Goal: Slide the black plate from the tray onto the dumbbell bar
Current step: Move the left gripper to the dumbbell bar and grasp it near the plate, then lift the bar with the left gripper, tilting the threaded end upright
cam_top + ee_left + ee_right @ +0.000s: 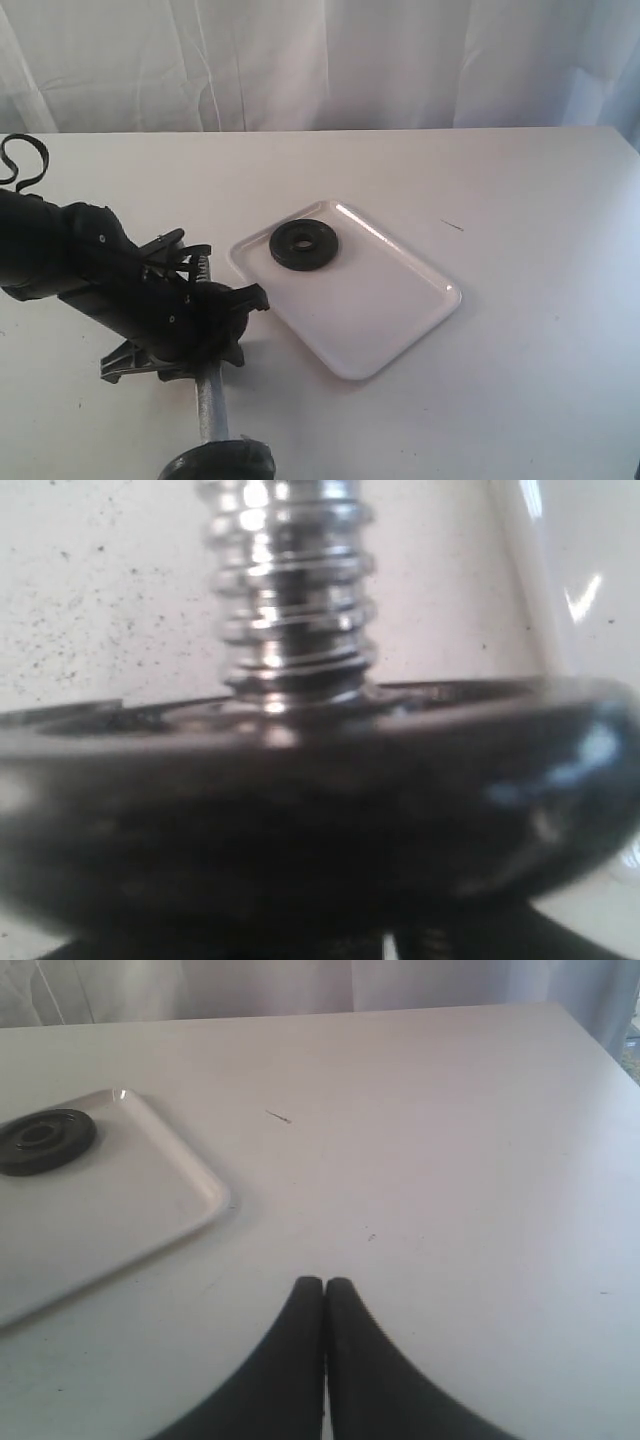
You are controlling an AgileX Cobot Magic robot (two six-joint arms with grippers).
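Observation:
The black plate (pixel 303 245) lies flat in the far corner of the white tray (pixel 380 310). It also shows in the right wrist view as the plate (pixel 42 1140) on the tray (pixel 150 1195). The dumbbell bar (pixel 211 400) lies left of the tray, with a black disc (pixel 218 462) on its near end. My left gripper (pixel 218 318) is closing around the bar. Its wrist view is filled by a blurred black disc (pixel 300 810) and the threaded chrome end (pixel 290 590), and the fingers are hidden. My right gripper (pixel 325 1284) is shut and empty over bare table, well apart from the tray.
A white curtain (pixel 320 60) hangs behind the white table (pixel 520 200). A small dark mark (pixel 452 225) lies beyond the tray. A grey bracket-like piece (pixel 125 362) sticks out under the left arm. The right arm is out of the exterior view.

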